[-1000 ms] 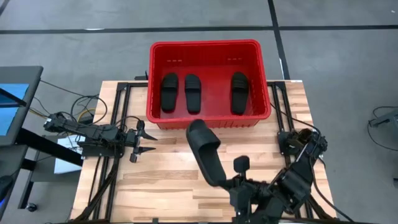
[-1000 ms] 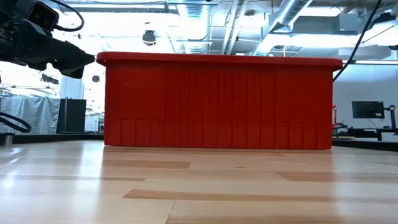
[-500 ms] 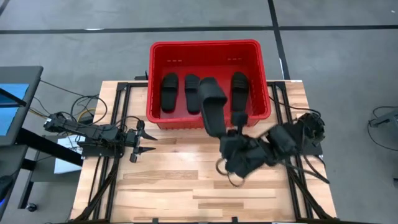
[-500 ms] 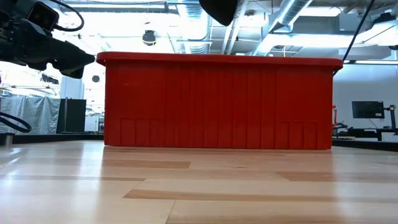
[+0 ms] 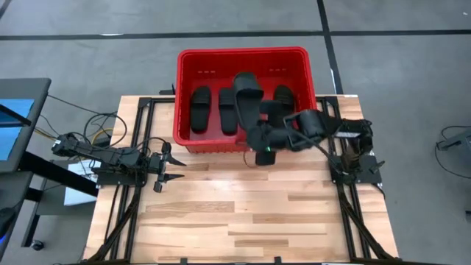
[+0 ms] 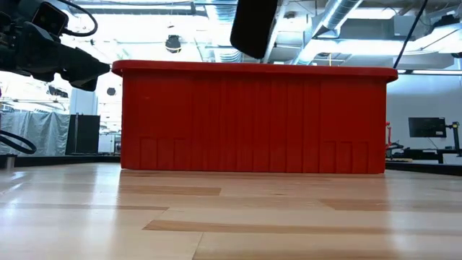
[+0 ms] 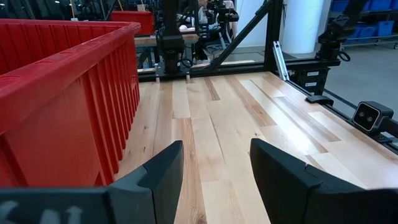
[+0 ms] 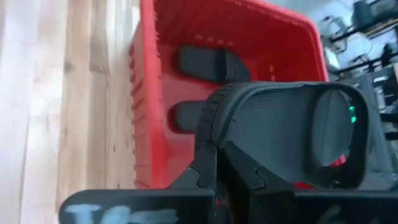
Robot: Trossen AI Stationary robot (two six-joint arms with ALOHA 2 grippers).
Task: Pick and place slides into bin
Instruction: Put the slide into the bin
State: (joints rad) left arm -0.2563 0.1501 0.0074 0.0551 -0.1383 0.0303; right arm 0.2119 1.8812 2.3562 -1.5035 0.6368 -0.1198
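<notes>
Since half a second ago the right gripper point(image 5: 257, 131) has carried its slide point(image 5: 249, 99) farther over the bin point(image 5: 182, 73), clamped on its heel end. From above, three slides point(image 5: 200, 109) lie on the bin floor; the left gripper point(image 5: 171, 166) waits beside the bin, fingers apart. At table level, the held slide point(image 6: 253, 27) hangs above the rim. Past the right wrist, it hides much of the bin point(image 8: 144, 93).
</notes>
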